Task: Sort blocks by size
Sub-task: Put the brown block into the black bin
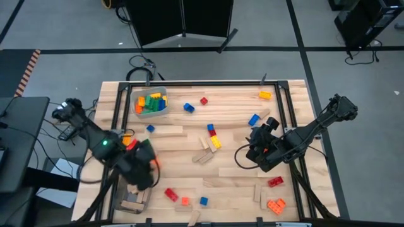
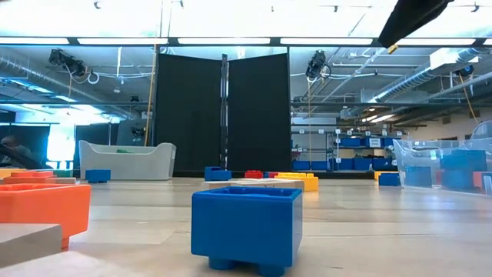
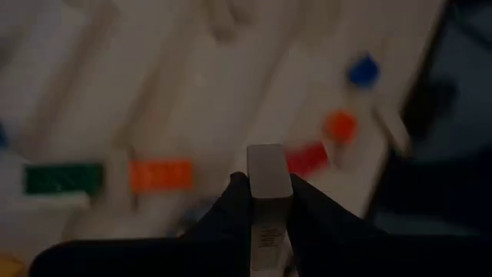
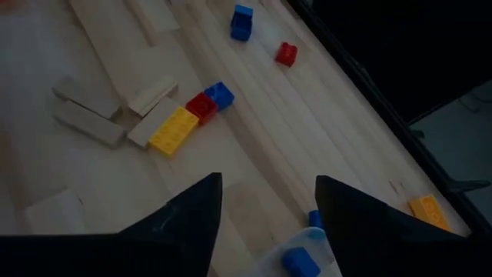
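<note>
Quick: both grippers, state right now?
Left gripper: shut on a tan wooden piece.
Right gripper: open, empty, above the table.

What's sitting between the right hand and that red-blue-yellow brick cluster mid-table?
Bare wooden tabletop. The right wrist view shows nothing between the open right hand and the cluster of red, blue and yellow studded plastic bricks.

Overhead looks down; low level; wrists close over table.

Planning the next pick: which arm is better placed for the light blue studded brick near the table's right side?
Right. Its open tool hovers beside that brick; the left tool already grips a tan wooden piece.
</note>
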Controlling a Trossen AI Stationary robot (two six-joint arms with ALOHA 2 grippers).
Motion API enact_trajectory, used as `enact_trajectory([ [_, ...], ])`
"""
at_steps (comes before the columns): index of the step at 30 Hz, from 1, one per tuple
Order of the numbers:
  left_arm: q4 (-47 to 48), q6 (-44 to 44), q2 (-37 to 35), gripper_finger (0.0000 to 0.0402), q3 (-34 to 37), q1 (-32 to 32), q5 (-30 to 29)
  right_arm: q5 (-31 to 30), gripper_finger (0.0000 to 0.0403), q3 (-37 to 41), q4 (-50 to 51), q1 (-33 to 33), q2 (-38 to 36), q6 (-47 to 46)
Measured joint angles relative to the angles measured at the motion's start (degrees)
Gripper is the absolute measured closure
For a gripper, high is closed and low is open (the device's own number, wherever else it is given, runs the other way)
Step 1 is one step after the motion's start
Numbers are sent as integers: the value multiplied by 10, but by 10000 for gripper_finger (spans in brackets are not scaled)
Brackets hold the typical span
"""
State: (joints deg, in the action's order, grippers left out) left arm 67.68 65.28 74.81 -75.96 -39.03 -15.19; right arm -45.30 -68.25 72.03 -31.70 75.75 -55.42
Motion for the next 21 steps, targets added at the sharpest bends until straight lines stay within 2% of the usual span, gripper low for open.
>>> enact_trajectory([
  [4,29,-3,12,342,0,-42,68,0,181,0,0,0,0,0],
  [11,62,-5,71,342,0,-104,131,0,182,0,-13,0,0,0],
  [21,12,-5,174,335,0,-146,142,5,194,0,-65,0,0,20],
])
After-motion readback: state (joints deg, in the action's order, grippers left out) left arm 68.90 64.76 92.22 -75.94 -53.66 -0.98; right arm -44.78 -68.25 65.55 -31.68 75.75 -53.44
